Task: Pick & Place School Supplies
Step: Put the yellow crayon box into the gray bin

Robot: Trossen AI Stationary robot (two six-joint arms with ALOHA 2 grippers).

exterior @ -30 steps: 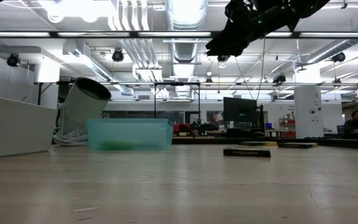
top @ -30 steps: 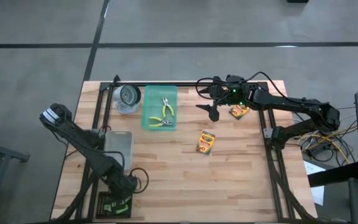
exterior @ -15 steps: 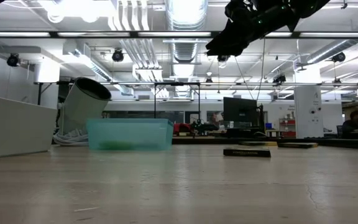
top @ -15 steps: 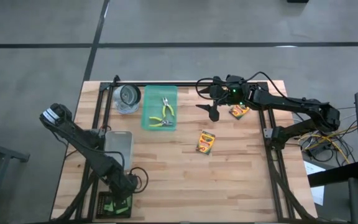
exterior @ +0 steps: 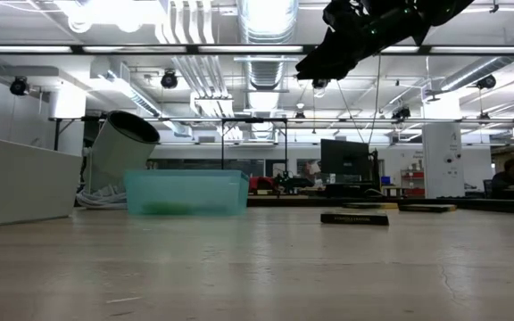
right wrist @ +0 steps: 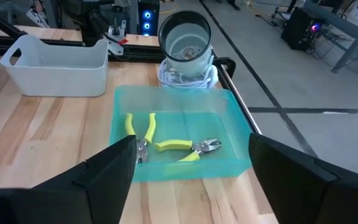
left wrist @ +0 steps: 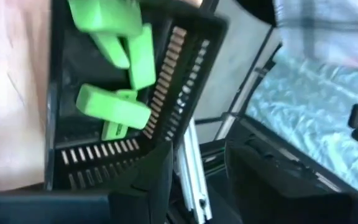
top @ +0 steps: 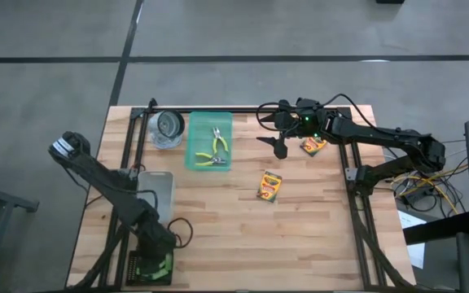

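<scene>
Room inventory. Floor (top: 234, 32): grey concrete with dark seam lines, surrounding the desk (top: 234, 228) of pale wood planks framed by black rails. Ceiling (exterior: 194, 36): exposed silver ducts, pipes, bright strip lights, directly behind the raised right end effector (exterior: 315, 67) in the low view. Far background below that end effector: monitors (exterior: 342, 160), workbenches, a white pillar (exterior: 440, 156), open workshop hall.
</scene>
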